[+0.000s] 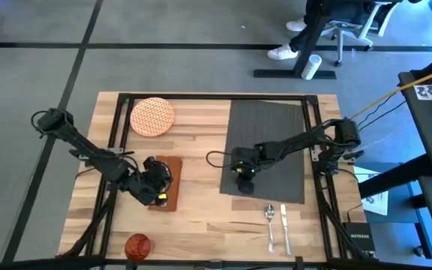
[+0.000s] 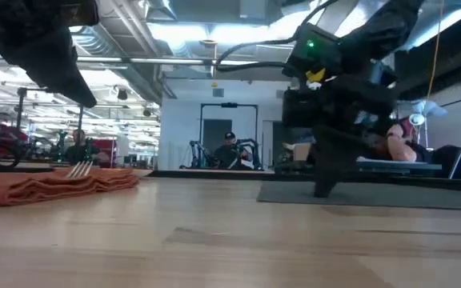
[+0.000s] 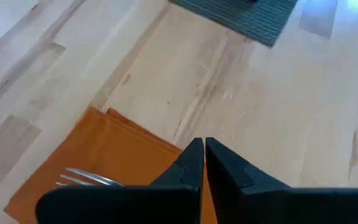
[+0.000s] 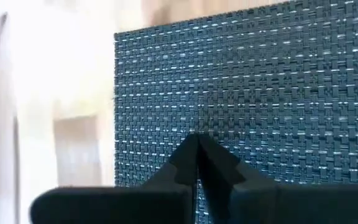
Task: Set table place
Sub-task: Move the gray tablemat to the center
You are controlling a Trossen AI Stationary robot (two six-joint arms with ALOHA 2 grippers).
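High view, table (image 1: 201,214): light-wood planks, black rails along edges; carries every item noted below.
Placemat (image 1: 276,124): dark ribbed rectangle, right half of table, long axis from far edge toward near edge; nothing set on it yet.
Plate (image 1: 153,117): round, orange-patterned, far-left part of table, well apart from placemat.
Napkin (image 1: 172,187): brown-orange, folded, left of centre, long axis far-to-near; mostly covered by left arm from above.
Cup (image 1: 137,245): small, orange, near edge toward near-left corner.
Spoon (image 1: 270,225) and knife (image 1: 284,227): side by side near the near edge, just below the middle of placemat's near edge, both lying far-to-near.
Fork (image 3: 89,179): on napkin, tines showing in left wrist view; handle hidden behind fingers.
Left gripper (image 1: 154,189): low over napkin; fingers (image 3: 188,171) pressed together, nothing between them.
Right gripper (image 1: 243,169): at placemat's left edge, near its near-left corner; fingertips closed, tips down against the weave in low view; hold on mat edge not confirmed.
Key relation (judgement): placemat lies off to the right while plate, napkin and cup sit left; right arm nearer to mat and to spoon and knife, left arm nearer to napkin, fork, plate. Mat likely needs settling first, long axis as reference for the rest.
Hard to make out: whether right fingertips pinch mat or only press on it; fork handle; napkin's full outline under left arm.
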